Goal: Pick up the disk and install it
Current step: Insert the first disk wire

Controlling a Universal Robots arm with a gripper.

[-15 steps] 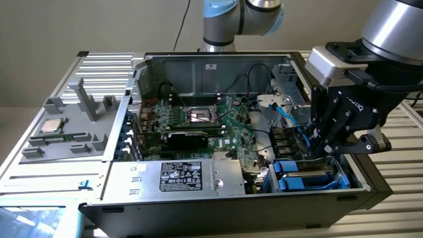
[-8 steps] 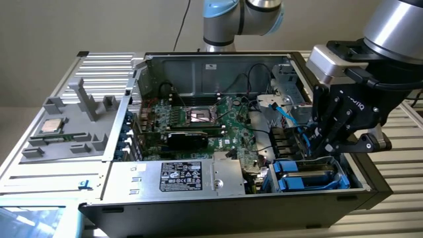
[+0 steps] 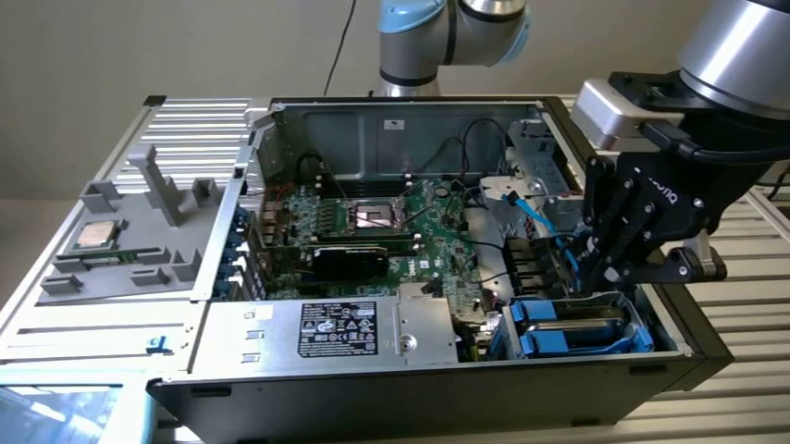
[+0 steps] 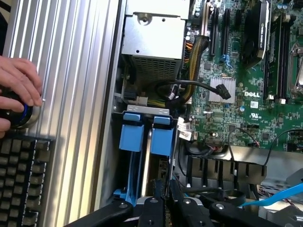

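The disk [image 4: 132, 136] has a frame of smooth blue plastic, slightly glossy, around a body of bare silver metal. The gripper [image 3: 605, 277] looks matt black, metal or plastic I cannot tell, with a few shiny screw heads. The counter [image 4: 71, 94] is ribbed aluminium with a pale satin shine. The computer case [image 3: 408, 400] is dull black outside and plain grey sheet metal inside. The power-supply box [image 3: 265, 328] is silver metal and carries a printed label. The motherboard [image 4: 236, 113] is a green lacquered board. The keyboard [image 4: 21, 184] is matt black plastic.
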